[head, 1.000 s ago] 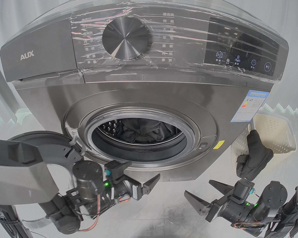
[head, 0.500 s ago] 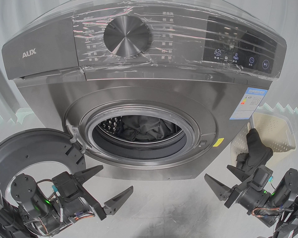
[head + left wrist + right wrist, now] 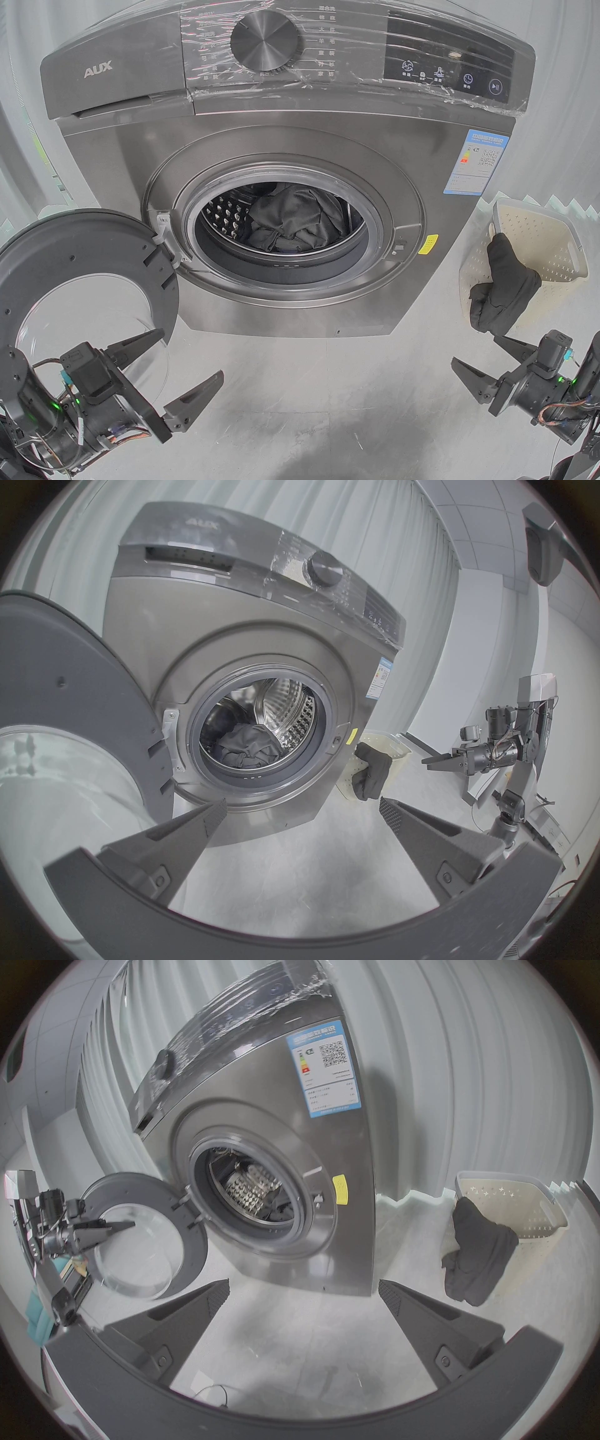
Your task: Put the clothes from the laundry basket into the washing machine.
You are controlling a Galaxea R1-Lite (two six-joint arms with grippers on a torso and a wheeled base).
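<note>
The grey washing machine point(image 3: 294, 125) stands with its round door point(image 3: 75, 250) swung open to the left. A heap of dark clothes point(image 3: 290, 219) lies in the drum. To the right, a cream laundry basket point(image 3: 544, 244) stands on the floor with a black garment point(image 3: 503, 287) draped over its near rim. My left gripper point(image 3: 187, 356) is open and holds nothing, low in front of the open door. My right gripper point(image 3: 476, 351) is open and holds nothing, just below and in front of the hanging garment. The wrist views show the drum clothes point(image 3: 247, 745) and the black garment point(image 3: 478, 1250).
Bare pale floor point(image 3: 325, 387) spreads in front of the machine between the two arms. The open door point(image 3: 134, 1184) takes up the space on the left. White curtains point(image 3: 475, 1072) hang behind the machine and the basket point(image 3: 512, 1200).
The camera has pulled back, so the machine looks smaller. My left gripper has drawn away from below the drum opening to the left. My right gripper has shifted right.
</note>
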